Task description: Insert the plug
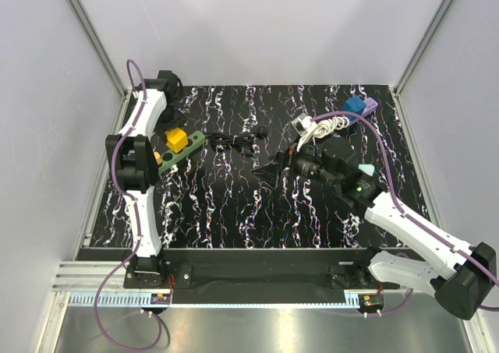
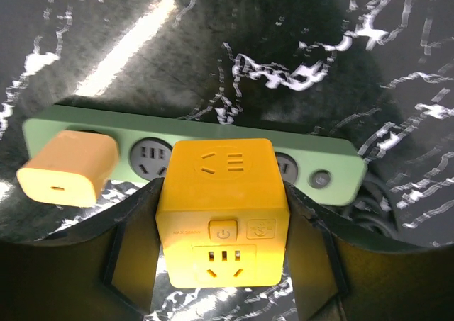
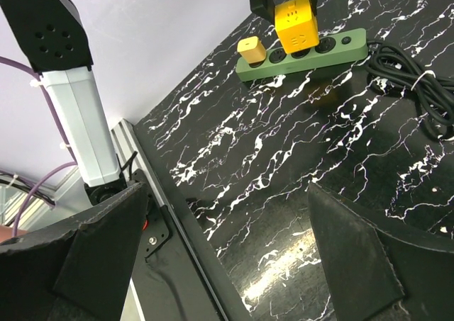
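Tilt is the danger: the left pincer [image 2: 223, 264] grasps the yellow cube adapter [image 2: 221, 193] on the green power strip [image 2: 333, 169], and skewed pressing could jam its pins or slide the strip. An orange charger [image 2: 67, 169] crowds one side; the right pincer [image 3: 227, 229] hangs released over the desk [image 1: 234, 205], well apart.

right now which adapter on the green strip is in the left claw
The yellow cube adapter, flanked by both fingers; the smaller orange adapter sits clear at one end.
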### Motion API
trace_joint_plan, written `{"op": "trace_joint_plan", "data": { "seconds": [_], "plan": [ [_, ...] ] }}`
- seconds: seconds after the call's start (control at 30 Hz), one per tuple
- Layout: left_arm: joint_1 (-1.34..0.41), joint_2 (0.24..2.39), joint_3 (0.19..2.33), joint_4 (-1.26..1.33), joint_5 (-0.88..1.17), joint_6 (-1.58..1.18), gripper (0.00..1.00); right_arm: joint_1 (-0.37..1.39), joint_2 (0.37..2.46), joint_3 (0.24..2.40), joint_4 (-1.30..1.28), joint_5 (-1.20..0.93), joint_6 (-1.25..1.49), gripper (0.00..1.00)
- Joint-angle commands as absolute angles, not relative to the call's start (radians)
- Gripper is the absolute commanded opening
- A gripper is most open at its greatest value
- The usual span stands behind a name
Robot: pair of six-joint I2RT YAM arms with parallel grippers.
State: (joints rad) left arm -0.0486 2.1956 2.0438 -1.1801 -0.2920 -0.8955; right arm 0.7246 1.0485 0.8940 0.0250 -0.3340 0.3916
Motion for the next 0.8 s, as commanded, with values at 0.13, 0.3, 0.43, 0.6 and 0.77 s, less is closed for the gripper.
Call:
{"op": "trace_joint_plan", "data": {
  "seconds": [0.13, 0.3, 0.43, 0.6, 0.77],
  "plan": [
    [-0.037, 2.206, 2.074, -1.193, -0.287, -0.877, 0.00, 0.724, 1.066, 0.910, 0.058, -0.334, 0.368, 1.00],
    [-0.037, 2.181, 2.046, -1.209, -0.296, -0.881, 0.00, 0.724, 1.071, 0.913, 0.057, -0.333, 0.367, 1.00],
    [-0.038, 2.164, 2.036, -1.215, -0.302, -0.879, 0.00, 0.724, 1.071, 0.914, 0.057, -0.331, 0.367, 1.00],
    [-0.038, 2.155, 2.020, -1.221, -0.264, -0.874, 0.00, 0.724, 1.071, 0.917, 0.057, -0.336, 0.373, 1.00],
    [-0.040, 2.152, 2.011, -1.233, -0.258, -0.871, 0.00, 0.723, 1.071, 0.917, 0.055, -0.345, 0.374, 1.00]
  ]
}}
